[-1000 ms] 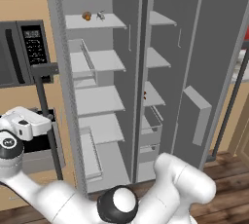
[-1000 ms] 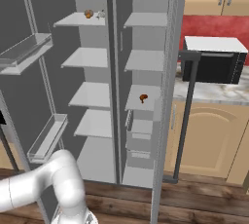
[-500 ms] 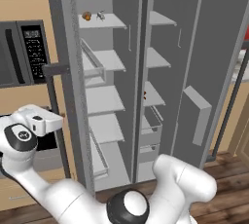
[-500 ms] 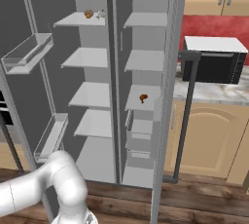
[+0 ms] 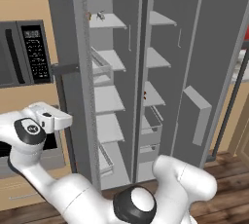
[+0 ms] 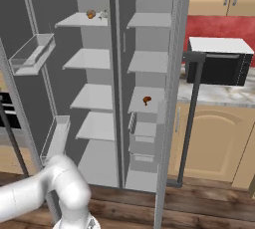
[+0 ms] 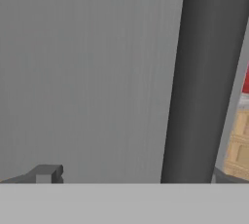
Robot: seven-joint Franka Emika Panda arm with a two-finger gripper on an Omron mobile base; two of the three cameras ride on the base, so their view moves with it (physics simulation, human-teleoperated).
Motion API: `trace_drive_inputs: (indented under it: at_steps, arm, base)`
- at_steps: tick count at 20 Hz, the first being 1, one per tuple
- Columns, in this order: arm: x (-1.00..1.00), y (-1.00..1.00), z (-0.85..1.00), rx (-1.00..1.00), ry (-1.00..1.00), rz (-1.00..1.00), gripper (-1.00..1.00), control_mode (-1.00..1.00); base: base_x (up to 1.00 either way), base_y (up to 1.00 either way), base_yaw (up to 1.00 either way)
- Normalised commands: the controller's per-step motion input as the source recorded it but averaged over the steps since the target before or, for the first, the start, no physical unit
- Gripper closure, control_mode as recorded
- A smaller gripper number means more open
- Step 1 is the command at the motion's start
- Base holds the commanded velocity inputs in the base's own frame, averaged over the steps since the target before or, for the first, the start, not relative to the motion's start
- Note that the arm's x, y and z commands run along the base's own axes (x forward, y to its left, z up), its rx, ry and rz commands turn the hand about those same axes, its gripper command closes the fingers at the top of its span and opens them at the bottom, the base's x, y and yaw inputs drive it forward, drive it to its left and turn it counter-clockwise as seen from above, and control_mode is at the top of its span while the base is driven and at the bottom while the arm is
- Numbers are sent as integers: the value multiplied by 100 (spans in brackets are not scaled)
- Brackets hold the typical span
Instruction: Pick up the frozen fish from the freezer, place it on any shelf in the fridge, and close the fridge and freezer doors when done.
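swinging further shut, fridge door (image 5: 73, 72) with open tool (image 7: 131, 177) against it.

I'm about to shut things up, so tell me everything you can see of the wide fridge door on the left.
The fridge door is a tall, plain grey panel that looks like metal. It is swung open toward the robot. Its inner side carries two clear bins, an upper bin and a lower bin, and both look empty. A long dark grey bar handle runs up its outer face. The open gripper sits close against that face beside the handle; whether they touch cannot be told.
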Motion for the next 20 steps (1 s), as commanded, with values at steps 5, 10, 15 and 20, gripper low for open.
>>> trace_drive_inputs:
  at_steps: [5, 10, 15, 20]
  arm:
    - [100, -100, -1, 4, 0, 14, -100, -100]
    - [100, -100, 0, 7, 0, 13, -100, -100]
    - [100, -95, 0, 10, 0, 9, -100, -100]
    - [100, -88, 0, 9, 0, 9, -100, -100]
  base:
    - [0, 0, 0]
    - [0, 0, 0]
    - [0, 0, 0]
    - [0, 0, 0]
